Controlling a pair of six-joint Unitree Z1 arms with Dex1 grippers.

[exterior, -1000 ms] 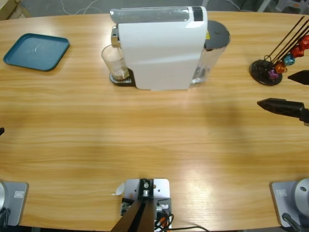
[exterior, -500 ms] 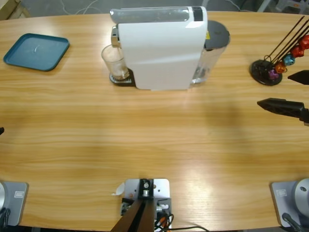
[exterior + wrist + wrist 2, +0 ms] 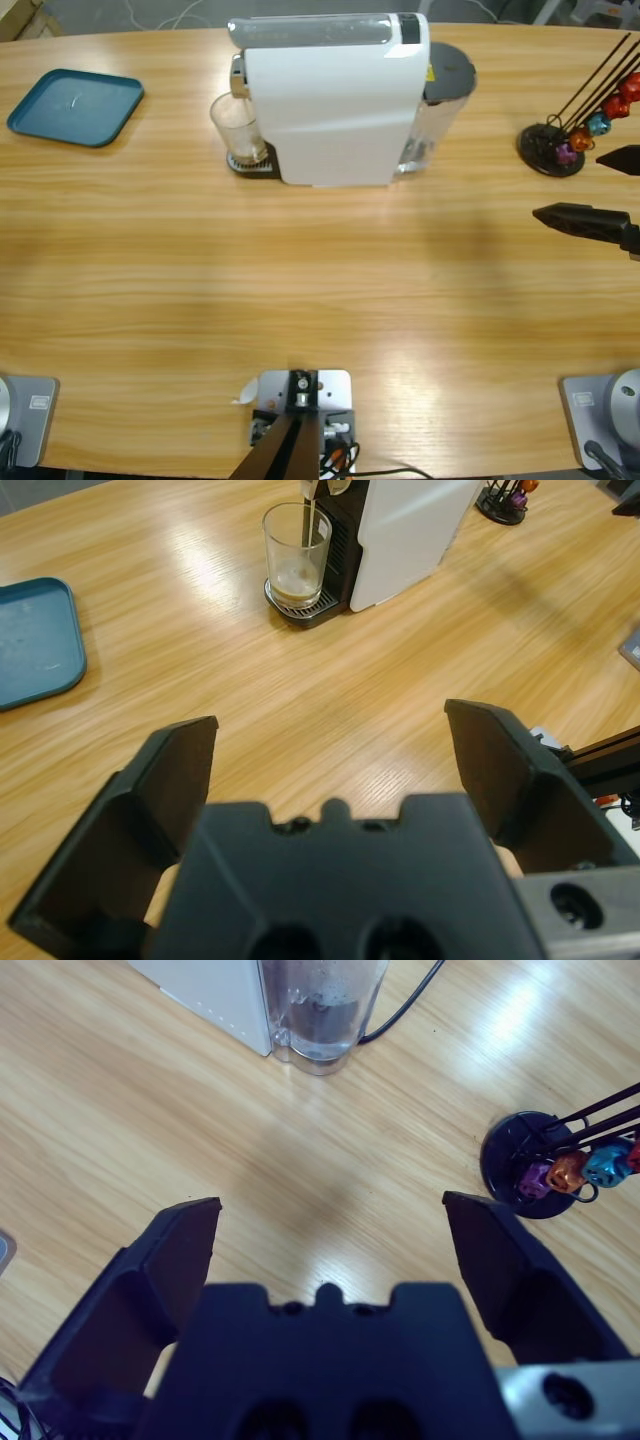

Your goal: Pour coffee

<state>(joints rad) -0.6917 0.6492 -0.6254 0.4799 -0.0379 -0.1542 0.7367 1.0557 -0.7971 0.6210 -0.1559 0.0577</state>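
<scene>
Both grippers: we see left gripper point(image 3: 330, 780) and right gripper point(image 3: 330, 1250) spread wide, empty.
Change: left gripper gone from overhead edge.
Coffee point(image 3: 296, 580): shallow in glass point(image 3: 238, 128); pickup pending.

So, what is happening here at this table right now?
Nothing is being held at the moment. A clear glass stands on the drip tray of the white coffee machine, and a thin stream runs into it, with a little coffee at the bottom. The left gripper is open and looks at the glass from a distance. The right gripper is open too, above bare table near the capsule stand. A blue tray lies apart, at the table's far left.
</scene>
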